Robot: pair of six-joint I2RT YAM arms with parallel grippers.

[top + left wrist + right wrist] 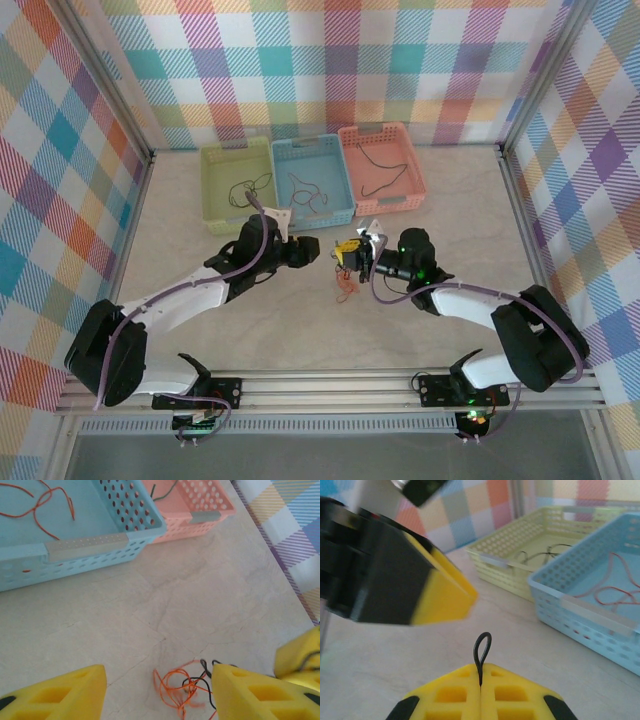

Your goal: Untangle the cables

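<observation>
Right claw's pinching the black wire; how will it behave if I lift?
Probably floppy: the black wire loops tightly above the shut right claw. Likely very light, being so thin. It may drag the orange tangle along, since black strands cross it.

A pale, marble-patterned table [480, 230] is enclosed on 3 sides by walls [330, 60] of pastel plaid in pink, teal, orange, purple and yellow. 3 perforated plastic baskets stand close together in a row along the table's far edge, around its middle: a green basket [222, 170] on the left, a blue basket [300, 160] in the centre, and a pink basket [375, 128] on the right. Each carries a grey strip on its rim. A ribbed silver metal rail [330, 385] runs along the table's near edge, and slanted metal posts [100, 85] rise at the 2 far corners.
</observation>
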